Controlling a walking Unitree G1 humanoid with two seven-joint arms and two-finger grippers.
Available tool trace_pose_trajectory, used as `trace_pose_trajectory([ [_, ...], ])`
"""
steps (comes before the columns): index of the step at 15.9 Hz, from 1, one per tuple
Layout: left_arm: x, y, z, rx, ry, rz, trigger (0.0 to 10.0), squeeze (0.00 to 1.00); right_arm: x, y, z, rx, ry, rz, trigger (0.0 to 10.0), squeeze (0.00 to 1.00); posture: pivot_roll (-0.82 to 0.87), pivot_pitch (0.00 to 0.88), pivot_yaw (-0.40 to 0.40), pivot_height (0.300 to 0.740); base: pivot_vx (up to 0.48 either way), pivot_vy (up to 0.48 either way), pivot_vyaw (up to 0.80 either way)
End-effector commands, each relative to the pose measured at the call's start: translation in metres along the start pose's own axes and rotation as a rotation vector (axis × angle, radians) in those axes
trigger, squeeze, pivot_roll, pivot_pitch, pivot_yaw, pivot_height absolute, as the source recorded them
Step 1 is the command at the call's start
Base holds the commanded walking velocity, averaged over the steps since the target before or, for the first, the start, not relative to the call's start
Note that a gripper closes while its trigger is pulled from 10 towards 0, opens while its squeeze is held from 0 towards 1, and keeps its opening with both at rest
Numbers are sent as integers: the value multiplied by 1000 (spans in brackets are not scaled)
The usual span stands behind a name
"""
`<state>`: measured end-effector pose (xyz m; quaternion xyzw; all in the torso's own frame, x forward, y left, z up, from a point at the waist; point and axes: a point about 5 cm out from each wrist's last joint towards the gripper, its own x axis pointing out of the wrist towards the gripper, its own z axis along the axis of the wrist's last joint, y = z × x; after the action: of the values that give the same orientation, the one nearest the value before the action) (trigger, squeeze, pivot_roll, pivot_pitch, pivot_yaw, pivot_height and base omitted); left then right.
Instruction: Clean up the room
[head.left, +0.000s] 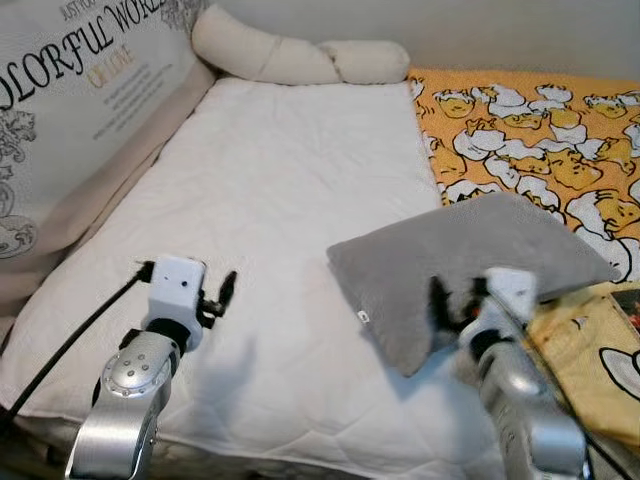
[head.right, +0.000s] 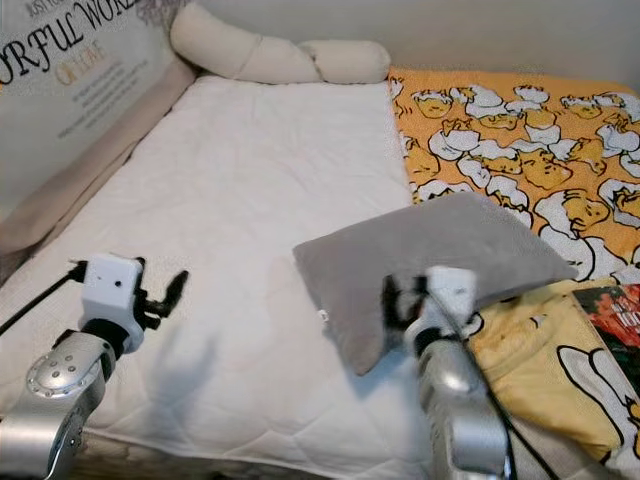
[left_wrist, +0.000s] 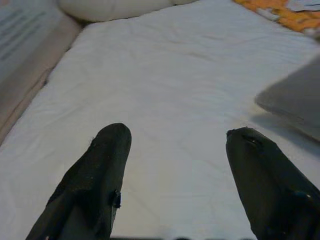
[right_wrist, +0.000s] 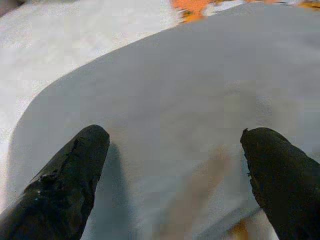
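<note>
The bed (head.left: 270, 190) spreads ahead of both claws, its white cover smooth, with a duck blanket (head.left: 530, 130) on the far right side. The grey pillow (head.left: 450, 265) lies askew just ahead of the right claw (right_wrist: 175, 165), whose fingers are spread wide above it, grasping nothing. The left claw (left_wrist: 175, 165) hovers released over bare cover, well left of the pillow. Tidying looks early: the pillow is not yet gripped or set at the head.

Printed headboard panel (head.left: 70, 110) beside white mattress (head.left: 280, 200)
</note>
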<state>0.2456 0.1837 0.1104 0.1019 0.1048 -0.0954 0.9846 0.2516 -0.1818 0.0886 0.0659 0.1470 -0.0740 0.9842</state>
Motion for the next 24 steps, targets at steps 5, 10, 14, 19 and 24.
trace_pose_trajectory([
  [5, -2, -34, 5, 6, -11, -386, 10000, 0, 9, -14, 7, 162, 74, -186, 10000, 1000, -10, 0, 22, 740, 0, 0, 0],
  [10, 12, -43, 17, 81, -15, -569, 10000, 0, 56, -8, -11, 343, 262, -185, 10000, 1000, -16, 0, 60, 740, 0, 0, 0],
  [14, 17, -45, 21, 116, -13, -629, 10000, 0, 81, 3, -13, 416, 330, -124, 10000, 1000, 3, 0, 55, 740, 0, 0, 0],
  [19, 13, -43, 20, 133, -3, -624, 10000, 0, 90, 5, -17, 732, 373, -105, 0, 0, 33, 0, 27, 740, 0, 0, 0],
  [24, 12, -45, 16, 129, 8, -619, 10000, 0, 94, 7, -11, 676, 336, -49, 0, 0, 23, 0, 27, 740, 0, 0, 0],
])
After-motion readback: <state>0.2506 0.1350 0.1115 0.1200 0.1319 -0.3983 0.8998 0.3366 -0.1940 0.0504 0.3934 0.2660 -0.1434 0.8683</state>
